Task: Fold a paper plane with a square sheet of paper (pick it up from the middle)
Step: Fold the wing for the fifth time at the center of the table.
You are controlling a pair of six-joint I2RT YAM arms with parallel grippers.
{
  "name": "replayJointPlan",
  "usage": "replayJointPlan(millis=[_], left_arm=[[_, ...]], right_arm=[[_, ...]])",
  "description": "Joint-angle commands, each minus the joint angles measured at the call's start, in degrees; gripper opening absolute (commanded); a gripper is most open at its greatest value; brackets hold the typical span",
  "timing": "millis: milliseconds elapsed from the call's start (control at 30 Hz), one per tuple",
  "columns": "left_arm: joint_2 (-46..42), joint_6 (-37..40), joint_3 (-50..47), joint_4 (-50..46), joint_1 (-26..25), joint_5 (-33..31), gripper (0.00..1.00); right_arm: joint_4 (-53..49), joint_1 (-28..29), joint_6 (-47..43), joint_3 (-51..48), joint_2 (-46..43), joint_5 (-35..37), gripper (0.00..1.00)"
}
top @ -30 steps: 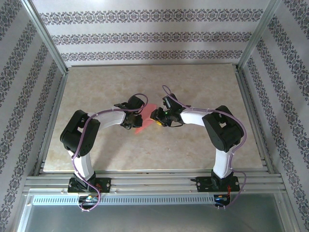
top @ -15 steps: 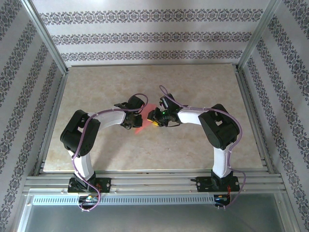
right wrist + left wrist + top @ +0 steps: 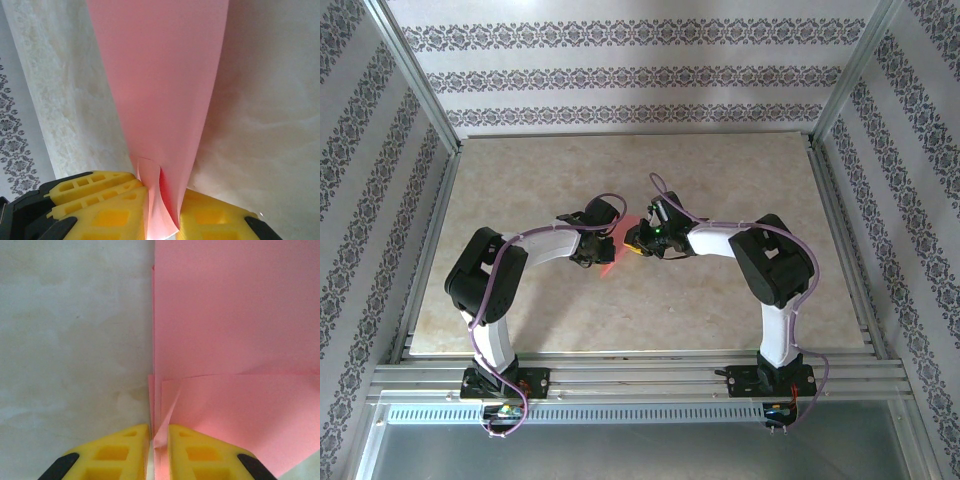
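Note:
The square sheet of paper (image 3: 612,263) is salmon-pink, folded into layers, and hangs between my two grippers over the middle of the table. My left gripper (image 3: 159,442) is shut on its layered edge, and the yellow fingers (image 3: 117,452) squeeze a creased flap. The paper (image 3: 235,330) spreads up and to the right from there. My right gripper (image 3: 162,212) is shut on a narrow end of the paper (image 3: 165,75), with a curled flap bulging between its yellow fingers (image 3: 107,217). From above, the left gripper (image 3: 607,243) and right gripper (image 3: 636,243) face each other closely.
The beige marbled table (image 3: 720,180) lies under the arms. Aluminium frame posts and patterned walls (image 3: 620,70) enclose it at the back and both sides. Both arm bases stand on the rail (image 3: 640,380) at the near edge.
The right gripper has moved left toward the left gripper and its jaws have narrowed onto the paper. The left arm and its grip have stayed the same.

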Motion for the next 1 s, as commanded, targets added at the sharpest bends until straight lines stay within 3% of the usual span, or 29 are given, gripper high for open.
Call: replayJointPlan(millis=[0,167,467,667,967], left_arm=[[-0.1,-0.2,0.1,-2.3,0.9,-0.4,0.18],[-0.3,-0.3,0.0,-2.1,0.9,-0.4,0.18],[-3.2,0.2,0.8,-3.6,1.1,-1.2,0.2],[-11.4,1.6,-0.8,-1.7,1.1,0.5,0.35],[-19.9,6.0,-10.2,17.6,0.1,12.2,0.6]], right_arm=[[1.7,0.1,0.9,0.3,1.2,-0.9,0.21],[2.7,-0.3,1.7,-0.3,1.5,-0.8,0.21],[4.1,-0.9,2.6,-1.7,0.0,2.5,0.02],[3.9,-1.7,2.1,-7.3,-7.7,8.9,0.0],[0.9,-3.2,6.1,-18.0,-20.7,18.6,0.0]])
